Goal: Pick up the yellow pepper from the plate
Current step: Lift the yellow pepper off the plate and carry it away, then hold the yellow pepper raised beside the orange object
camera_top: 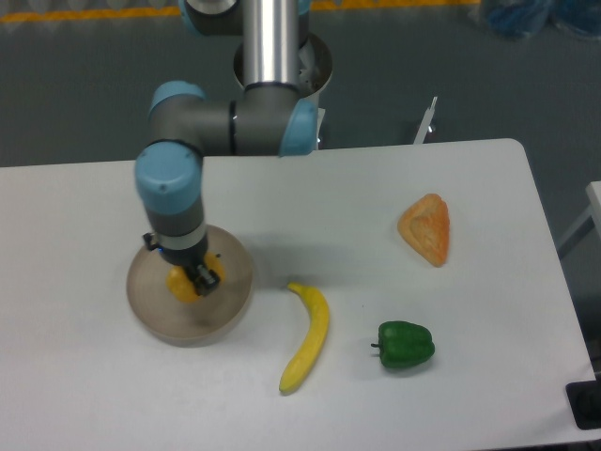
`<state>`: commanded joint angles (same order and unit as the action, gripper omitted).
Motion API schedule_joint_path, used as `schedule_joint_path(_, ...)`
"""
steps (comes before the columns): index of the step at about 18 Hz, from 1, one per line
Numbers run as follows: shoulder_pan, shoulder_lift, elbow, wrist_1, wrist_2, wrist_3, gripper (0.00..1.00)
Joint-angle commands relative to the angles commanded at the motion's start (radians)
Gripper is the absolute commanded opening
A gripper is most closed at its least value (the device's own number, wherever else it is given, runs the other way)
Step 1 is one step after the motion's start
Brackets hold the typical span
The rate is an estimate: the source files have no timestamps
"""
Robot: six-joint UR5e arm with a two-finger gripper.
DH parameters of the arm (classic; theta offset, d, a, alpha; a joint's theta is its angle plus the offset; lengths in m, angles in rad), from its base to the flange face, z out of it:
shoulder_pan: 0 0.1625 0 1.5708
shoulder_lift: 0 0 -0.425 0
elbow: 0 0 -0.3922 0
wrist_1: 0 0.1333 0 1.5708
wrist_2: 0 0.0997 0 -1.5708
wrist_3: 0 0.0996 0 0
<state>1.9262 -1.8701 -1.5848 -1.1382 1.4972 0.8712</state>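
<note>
Where the fingers (194,279) meet the yellow pepper (181,285) above the plate (150,315), their spread is hidden.

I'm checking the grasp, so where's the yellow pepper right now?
The yellow pepper is held above the plate at the table's left side, in the gripper, well left of the banana.

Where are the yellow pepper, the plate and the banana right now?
yellow pepper (181,285): fixed camera, on its visible left side beside the jaws.
plate (218,320): fixed camera, on the bare lower-right part of its rim.
banana (313,335): fixed camera, on the middle of its curved body.
</note>
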Motion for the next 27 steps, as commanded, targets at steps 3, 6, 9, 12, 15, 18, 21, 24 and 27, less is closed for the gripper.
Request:
schedule_joint_path(3,0.069,0.011,0.019,-0.003,0.011,0.064,0.29)
schedule_joint_path(6,0.147,0.017,0.017,-0.006,0.012,0.147,0.29)
schedule_joint_path(9,0.25,0.019,0.022,-0.049,0.012,0.262,0.29)
schedule_joint_path(12,0.312,0.019,0.032,-0.095,0.012,0.392,0.29)
schedule_joint_path(15,0.367,0.011,0.077,-0.155,0.012,0.448,0.29)
schedule_joint_path(18,0.376,-0.006,0.098,-0.18,0.067,0.492,0.29)
schedule_joint_path(21,0.379,-0.033,0.112,-0.173,0.132,0.587,0.26)
schedule_joint_path(24,0.389,-0.057,0.132,-0.172,0.12,0.594,0.26)
schedule_joint_path(27,0.387,-0.08,0.152,-0.17,0.111,0.618,0.26)
